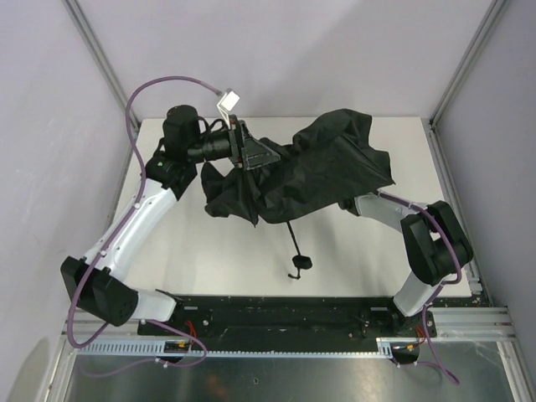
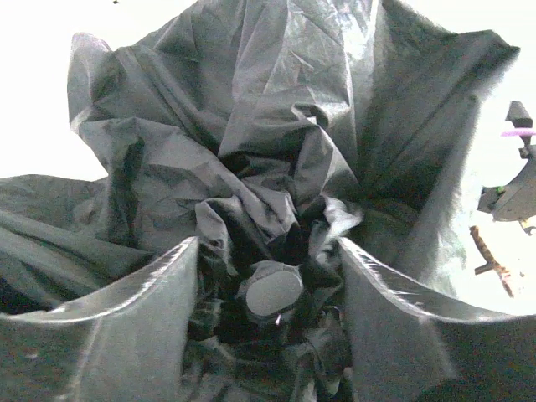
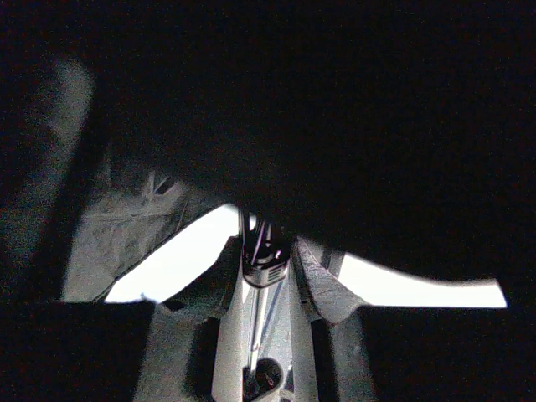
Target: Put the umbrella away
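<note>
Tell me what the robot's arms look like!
Both arms have white tube-shaped links joined by chunky black joints. The left arm has a purple cable looping along it, and its pincer is black with a small white box above. The right arm has a purple cable too; its pincer is hidden under the umbrella.
</note>
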Available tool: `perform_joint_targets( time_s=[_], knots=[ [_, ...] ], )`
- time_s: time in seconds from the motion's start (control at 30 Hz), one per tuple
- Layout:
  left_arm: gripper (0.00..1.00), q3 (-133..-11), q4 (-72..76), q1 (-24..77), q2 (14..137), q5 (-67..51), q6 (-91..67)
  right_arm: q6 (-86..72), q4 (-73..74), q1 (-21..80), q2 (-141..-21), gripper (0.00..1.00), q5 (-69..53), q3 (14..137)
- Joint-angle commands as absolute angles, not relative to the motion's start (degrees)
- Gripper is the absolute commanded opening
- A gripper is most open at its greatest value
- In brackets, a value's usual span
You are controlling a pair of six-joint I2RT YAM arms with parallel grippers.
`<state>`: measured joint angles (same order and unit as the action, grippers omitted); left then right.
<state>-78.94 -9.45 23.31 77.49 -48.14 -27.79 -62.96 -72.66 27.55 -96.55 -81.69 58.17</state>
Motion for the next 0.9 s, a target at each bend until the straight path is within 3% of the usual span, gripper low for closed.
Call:
perform_joint_targets(
  time_s=[0.0, 0.1, 0.2, 0.33, 0.43, 0.57, 0.73, 0.87],
  knots=[
    [0.57, -82.19, -8.58, 24.7, 78.87, -51.2, -28.43, -62.62, -90.97, 28.22, -93.63, 0.0, -80.95, 59.22],
    [0.34, -82.87, -8.53, 24.48, 78.34, -49.82, -29.05, -63.33, -90.97, 28.17, -93.8, 0.0, -80.96, 59.16],
    [0.17, -82.31, -8.6, 24.25, 75.97, -46.55, -29.21, -64.45, -90.89, 27.06, -94.01, 0.01, -78.65, 59.0],
    [0.03, -79.98, -8.52, 24.09, 71.41, -41.21, -29.54, -65.59, -90.67, 24.39, -94.27, 0.31, -69.82, 56.45],
    [0.0, -77.88, -8.47, 23.86, 67.71, -36.84, -29.79, -64.94, -89.49, 24.09, -94.12, 0.5, -63.64, 53.51],
    [0.0, -76.8, -8.52, 23.21, 63.87, -32.62, -29.83, -61.16, -86.06, 25.64, -93.56, 0.65, -58.07, 49.85],
    [0.0, -75.65, -8.49, 19.64, 60.93, -31.12, -32.56, -57.5, -86.16, 26.69, -92.03, 0.73, -51.88, 44.46],
    [0.0, -74.54, -8.51, 17.55, 59.01, -29.41, -33.99, -50.58, -80.2, 28.39, -87.69, 0.74, -47.65, 40.36]
  ],
)
